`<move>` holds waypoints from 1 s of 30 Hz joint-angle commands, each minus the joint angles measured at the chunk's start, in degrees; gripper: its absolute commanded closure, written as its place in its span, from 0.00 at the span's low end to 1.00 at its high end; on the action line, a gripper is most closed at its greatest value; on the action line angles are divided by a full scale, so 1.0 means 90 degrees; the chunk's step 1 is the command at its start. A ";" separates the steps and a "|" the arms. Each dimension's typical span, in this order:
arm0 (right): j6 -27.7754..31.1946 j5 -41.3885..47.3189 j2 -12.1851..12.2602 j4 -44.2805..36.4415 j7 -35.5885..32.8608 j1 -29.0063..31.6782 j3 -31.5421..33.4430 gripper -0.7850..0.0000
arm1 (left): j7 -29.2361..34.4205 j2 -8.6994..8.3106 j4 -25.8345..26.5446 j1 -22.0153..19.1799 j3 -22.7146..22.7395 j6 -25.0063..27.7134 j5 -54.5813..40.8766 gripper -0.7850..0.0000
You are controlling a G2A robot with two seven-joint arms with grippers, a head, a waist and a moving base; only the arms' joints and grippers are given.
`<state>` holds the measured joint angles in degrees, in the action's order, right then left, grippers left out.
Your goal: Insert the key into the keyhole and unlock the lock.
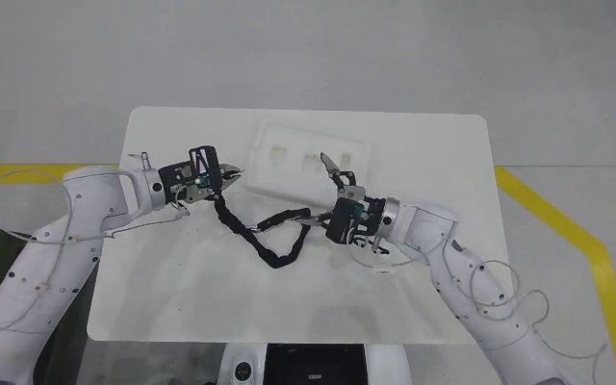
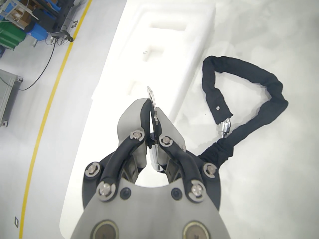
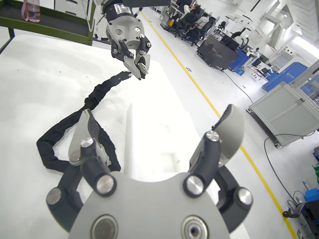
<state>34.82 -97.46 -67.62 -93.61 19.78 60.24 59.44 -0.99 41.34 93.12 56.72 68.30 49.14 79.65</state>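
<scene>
- Top view: The left gripper (image 1: 231, 175) hangs over the table (image 1: 173, 289), just beside the near corner of the foam tray (image 1: 289, 144). The chain lock (image 1: 274, 252) lies on the table in a bent loop between the two arms. The right gripper (image 1: 318, 191) is at the far end of the loop with its jaws spread. One finger is over the tray edge and the other is down by the chain lock.
- Left wrist view: The left jaws are pressed together on the key (image 2: 153, 110), which is held edge-on with its tip clear of the pads. The chain lock runs right up under the left gripper, close to the key. A metal end (image 2: 224, 126) pokes out of its black sleeve. I cannot tell from here whether this end carries the keyhole.
- Right wrist view: The right jaws stand wide apart and grip nothing. One finger lies alongside or on the chain lock, and contact cannot be confirmed. Farther off, the left gripper carries the key above the other end of the chain lock.
- Finding: The key is secured, so the pick-up is complete. The lock is not yet steadied and the key is not inserted. What remains is to hold the lock end, find the keyhole, line up the key, insert it and turn it. I judge the task to be in its early part.
</scene>
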 commanded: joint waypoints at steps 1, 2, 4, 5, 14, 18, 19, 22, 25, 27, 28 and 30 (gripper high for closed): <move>0.0033 0.0121 0.0035 -0.0014 0.0164 0.0141 0.0164 0.00 | -0.0042 -0.0006 -0.0045 0.0090 0.0107 -0.0139 -0.0077 1.00; 0.0028 0.0126 0.0056 -0.0035 0.0227 0.0217 0.0243 0.00 | -0.0063 -0.0008 -0.0067 0.0137 0.0165 -0.0227 -0.0111 1.00; 0.0023 0.0182 0.0092 -0.0065 0.0364 0.0375 0.0390 0.00 | -0.0132 -0.0008 -0.0115 0.0237 0.0268 -0.0424 -0.0189 1.00; 0.0011 0.0229 0.0110 -0.0062 0.0431 0.0454 0.0471 0.00 | -0.0151 -0.0008 -0.0148 0.0283 0.0318 -0.0532 -0.0209 1.00; -0.0183 0.0341 0.0261 -0.0251 0.0904 0.1112 0.1178 0.00 | -0.0075 -0.0009 -0.0238 0.0634 0.0617 -0.0946 -0.0258 1.00; -0.0252 0.0334 0.0310 -0.0381 0.0948 0.1315 0.1412 0.00 | -0.0048 0.0000 -0.0285 0.0736 0.0710 -0.1049 -0.0314 1.00; -0.0269 0.0354 0.0318 -0.0410 0.0959 0.1353 0.1455 0.00 | -0.0031 0.0004 -0.0293 0.0752 0.0721 -0.1065 -0.0319 1.00; -0.0294 0.0393 0.0329 -0.0450 0.0974 0.1415 0.1515 0.00 | 0.0066 0.0022 -0.0307 0.0773 0.0683 -0.1074 -0.0252 1.00; -0.0294 0.0393 0.0329 -0.0450 0.0974 0.1415 0.1515 0.00 | 0.0145 0.0059 -0.0390 0.0733 0.0569 -0.1103 -0.0198 1.00; -0.0294 0.0393 0.0329 -0.0450 0.0974 0.1415 0.1515 0.00 | 0.0201 0.0092 -0.0463 0.0668 0.0465 -0.1133 -0.0150 1.00; -0.0294 0.0393 0.0329 -0.0450 0.0974 0.1415 0.1515 0.00 | 0.0263 0.0110 -0.0508 0.0622 0.0402 -0.1143 -0.0102 1.00; -0.0294 0.0393 0.0329 -0.0450 0.0974 0.1415 0.1515 0.00 | 0.0382 0.0157 -0.0608 0.0490 0.0220 -0.1102 -0.0020 1.00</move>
<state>32.18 -93.92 -64.65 -97.66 28.54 72.97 73.08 1.99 42.56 88.04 61.73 71.13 38.99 79.11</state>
